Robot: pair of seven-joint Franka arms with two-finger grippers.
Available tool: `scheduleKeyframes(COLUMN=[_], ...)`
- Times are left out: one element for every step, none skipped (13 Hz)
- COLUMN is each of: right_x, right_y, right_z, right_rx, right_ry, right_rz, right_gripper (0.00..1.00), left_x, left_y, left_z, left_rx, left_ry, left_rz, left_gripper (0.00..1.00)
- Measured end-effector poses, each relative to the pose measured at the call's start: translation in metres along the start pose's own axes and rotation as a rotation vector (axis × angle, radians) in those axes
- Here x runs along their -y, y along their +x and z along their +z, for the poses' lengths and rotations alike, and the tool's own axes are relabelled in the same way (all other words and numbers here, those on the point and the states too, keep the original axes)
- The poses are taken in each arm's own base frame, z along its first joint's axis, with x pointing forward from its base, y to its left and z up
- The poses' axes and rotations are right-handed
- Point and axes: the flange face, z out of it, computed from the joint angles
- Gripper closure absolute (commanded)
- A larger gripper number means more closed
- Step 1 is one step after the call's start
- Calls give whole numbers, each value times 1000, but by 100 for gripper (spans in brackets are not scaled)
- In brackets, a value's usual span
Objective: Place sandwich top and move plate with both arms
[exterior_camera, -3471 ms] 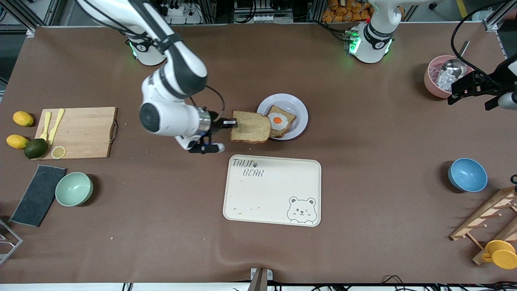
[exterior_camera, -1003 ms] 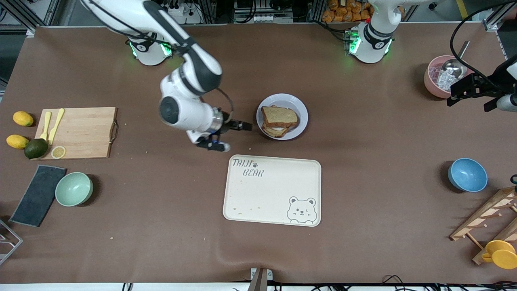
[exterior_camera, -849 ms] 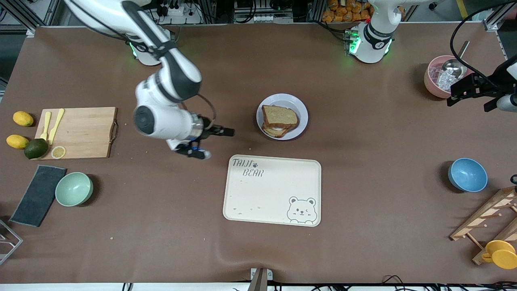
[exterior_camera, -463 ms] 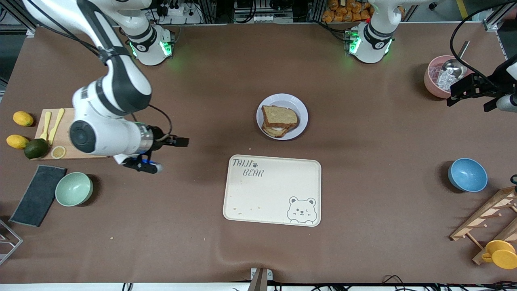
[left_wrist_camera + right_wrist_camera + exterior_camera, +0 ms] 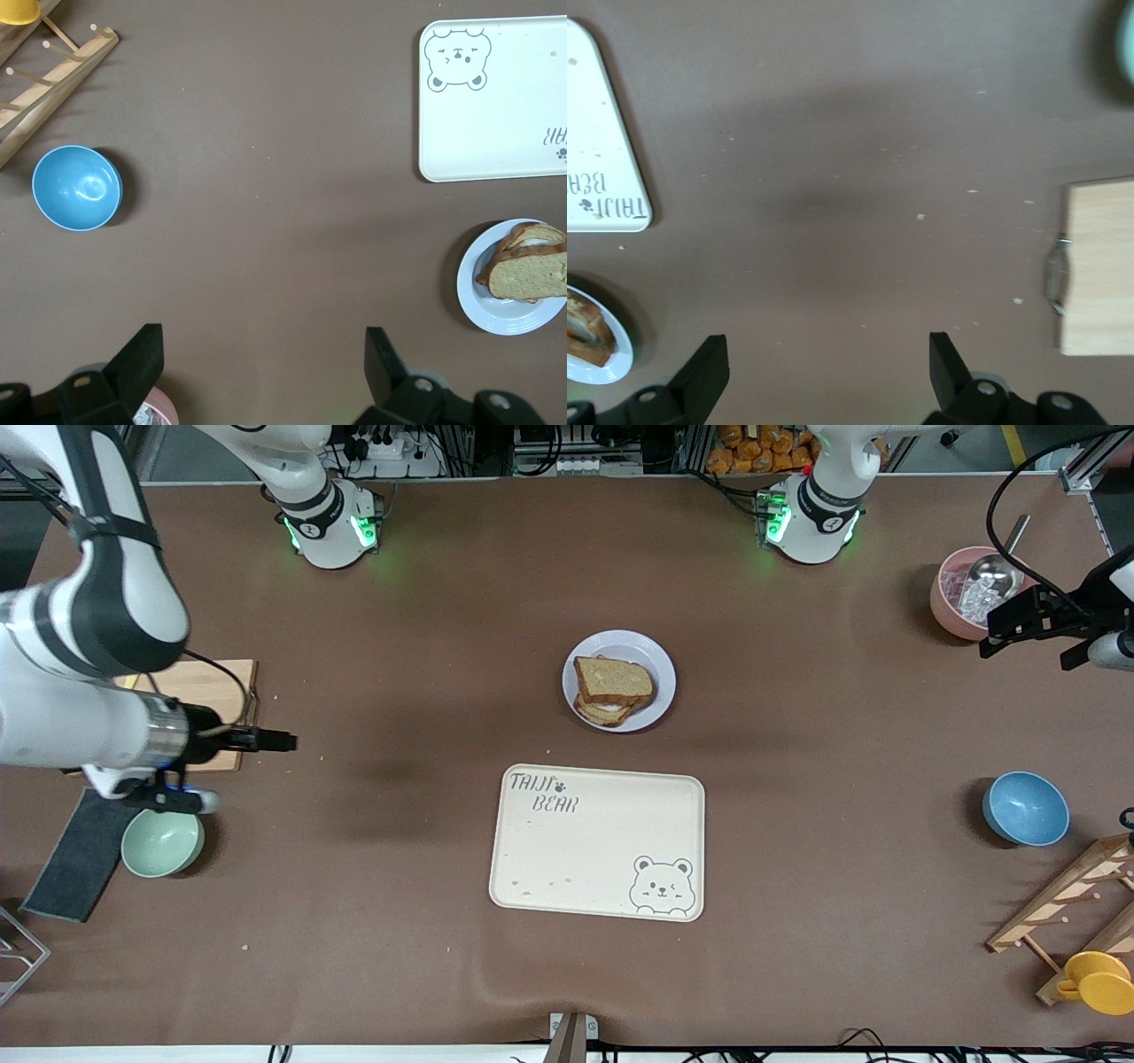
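Note:
The sandwich top (image 5: 613,678) lies flat on the stacked sandwich on the lavender-white plate (image 5: 661,662), at mid-table, farther from the front camera than the tray. The egg slice is partly hidden under it. My right gripper (image 5: 276,740) is open and empty over the table beside the cutting board, well away from the plate toward the right arm's end. My left gripper (image 5: 994,636) is open and empty over the pink bowl at the left arm's end, where that arm waits. The left wrist view shows the plate (image 5: 474,305) and the bread (image 5: 530,276). The right wrist view shows the plate's rim (image 5: 616,359).
A cream bear-print tray (image 5: 602,868) lies nearer the front camera than the plate. A blue bowl (image 5: 1025,808), pink bowl (image 5: 948,607), wooden rack (image 5: 1063,903) and yellow cup (image 5: 1099,981) are at the left arm's end. A cutting board (image 5: 213,691), green bowl (image 5: 162,841) and dark cloth (image 5: 75,859) are at the right arm's end.
The right gripper let go of the bread slice onto the egg slice, then pulled away from the plate toward its own end of the table. The left arm has not moved.

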Motion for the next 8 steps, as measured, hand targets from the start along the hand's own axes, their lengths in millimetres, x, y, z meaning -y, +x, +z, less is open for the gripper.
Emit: scheduleKeyframes(right_x=[-6, -9, -9, -3, 5, 12, 13, 9], right_y=[-9, -17, -26, -36, -47, -58, -65, -69], right_z=[-15, -28, -42, -55, -67, -77, -84, -90], right_rx=[-7, -16, -33, -53, -71, -84, -95, -104], right_ry=[-12, -22, -29, -36, -46, -56, -66, -72], right_rz=[12, 19, 22, 16, 7, 2, 4, 16], right_gripper=[0, 0, 0, 0, 0, 0, 0, 0], left_x=[0, 0, 0, 0, 0, 0, 0, 0], left_y=[0, 0, 0, 0, 0, 0, 0, 0], left_z=[0, 0, 0, 0, 0, 0, 0, 0], left_rx=[0, 0, 0, 0, 0, -1, -1, -1], left_ry=[0, 0, 0, 0, 0, 0, 0, 0], left_rz=[0, 1, 1, 1, 1, 1, 1, 1], left_gripper=[0, 0, 0, 0, 0, 0, 0, 0])
